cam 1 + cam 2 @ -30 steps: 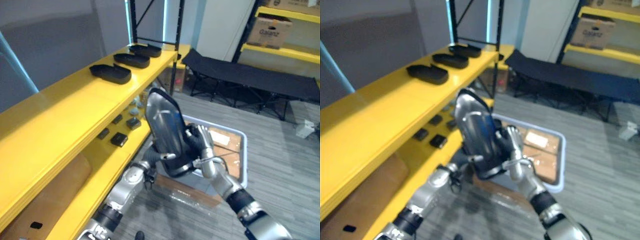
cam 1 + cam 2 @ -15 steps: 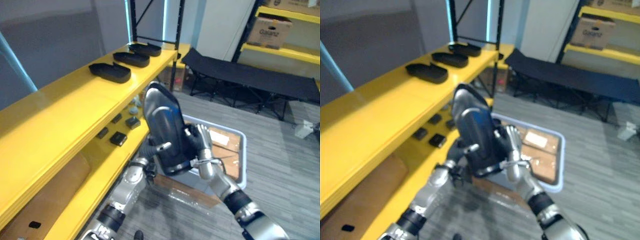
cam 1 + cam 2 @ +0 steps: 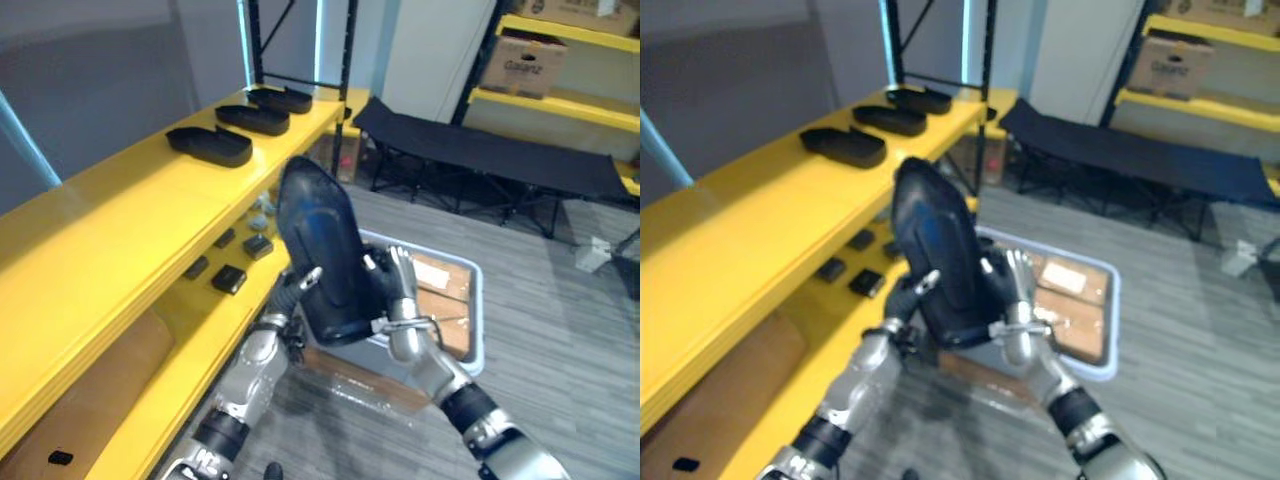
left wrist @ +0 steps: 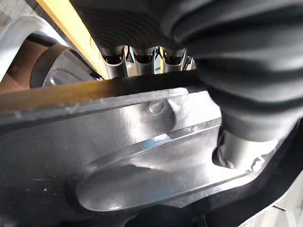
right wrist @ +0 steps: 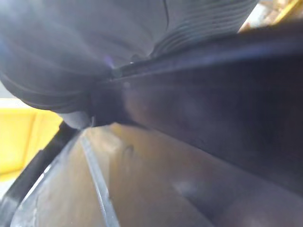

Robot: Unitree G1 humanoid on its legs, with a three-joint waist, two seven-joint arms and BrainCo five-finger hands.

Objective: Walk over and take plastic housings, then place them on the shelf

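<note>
Housing (image 3: pixel 320 250) before shelf (image 3: pixel 110 225): black plastic, smooth, glossy, bluish sheen. 3 housings (image 3: pixel 210 146) on shelf: black plastic, matt. Shelf: yellow painted metal, smooth, glossy. Left hand (image 4: pixel 246 61): cover dark, ribbed, matt; fingers (image 4: pixel 142 60) silver, metal look. Bin (image 3: pixel 478 320) beside shelf: grey plastic, smooth; cardboard (image 3: pixel 455 325) inside, matt. Cot (image 3: pixel 490 155) beyond shelf: black cloth. Floor (image 3: pixel 570 300): grey wood-look planks, matt.

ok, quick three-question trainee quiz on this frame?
1. True or false: the held housing rests on the top shelf.
2. How many others lie on that shelf?
3. What grips the held housing? A: left hand and right hand together; B: one hand alone; C: neither.
Key: 1 false, it is held upright, off the shelf; 2 three housings; 3 A.
</note>
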